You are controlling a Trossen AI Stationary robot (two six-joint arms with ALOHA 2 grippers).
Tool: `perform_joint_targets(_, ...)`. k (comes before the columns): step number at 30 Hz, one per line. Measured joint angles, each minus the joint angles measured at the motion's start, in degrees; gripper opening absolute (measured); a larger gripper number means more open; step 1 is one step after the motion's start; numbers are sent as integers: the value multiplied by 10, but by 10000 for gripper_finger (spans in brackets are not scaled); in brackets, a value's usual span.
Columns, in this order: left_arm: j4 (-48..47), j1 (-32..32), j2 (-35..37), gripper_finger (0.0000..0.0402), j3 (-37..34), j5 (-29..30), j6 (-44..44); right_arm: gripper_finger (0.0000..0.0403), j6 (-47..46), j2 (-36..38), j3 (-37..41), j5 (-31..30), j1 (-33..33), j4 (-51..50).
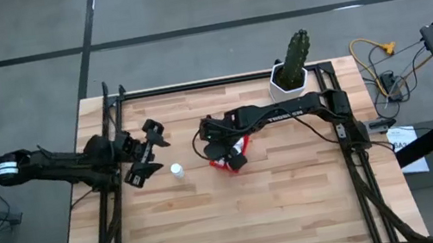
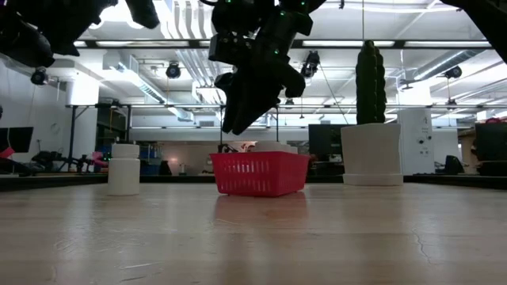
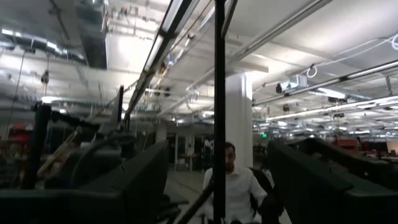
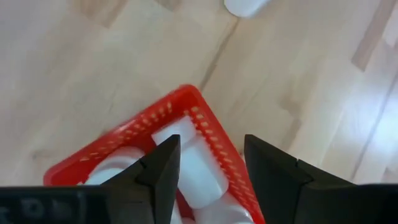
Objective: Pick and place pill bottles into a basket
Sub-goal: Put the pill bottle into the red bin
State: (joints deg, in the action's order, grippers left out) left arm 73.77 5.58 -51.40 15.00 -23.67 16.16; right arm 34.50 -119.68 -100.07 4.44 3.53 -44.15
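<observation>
The red basket (image 1: pixel 225 162) stands at the table's middle; it also shows in the low view (image 2: pixel 260 174) and the right wrist view (image 4: pixel 211 140). Several white pill bottles (image 4: pixel 199 171) lie inside it. One more pill bottle (image 1: pixel 176 170) stands upright on the table left of the basket, and shows in the low view (image 2: pixel 123 169) and the right wrist view (image 4: pixel 245 6). My right gripper (image 4: pixel 211 158) hangs open and empty just above the basket (image 2: pixel 235 123). My left gripper (image 1: pixel 148 152) is open and empty, left of the lone bottle.
A white pot with a green cactus (image 1: pixel 289 75) stands at the table's far edge, right of the middle (image 2: pixel 371 150). Black frame rails (image 1: pixel 114 216) run along the table's left and right sides. A person in a white shirt (image 3: pixel 227 186) sits beyond the table.
</observation>
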Motion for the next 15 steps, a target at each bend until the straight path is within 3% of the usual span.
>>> perform_joint_targets(5, -90, 0, 7, 255, 12, -3, 0, 161, 6, 0, 0, 33, -3, 36)
perform_joint_targets(10, -265, 0, 34, 255, 44, 1, -32, 154, -26, 2, 0, 36, 0, 21)
perform_joint_targets(15, -440, 0, 60, 255, 80, 52, -76, 141, -71, 10, 0, 113, 11, 11)
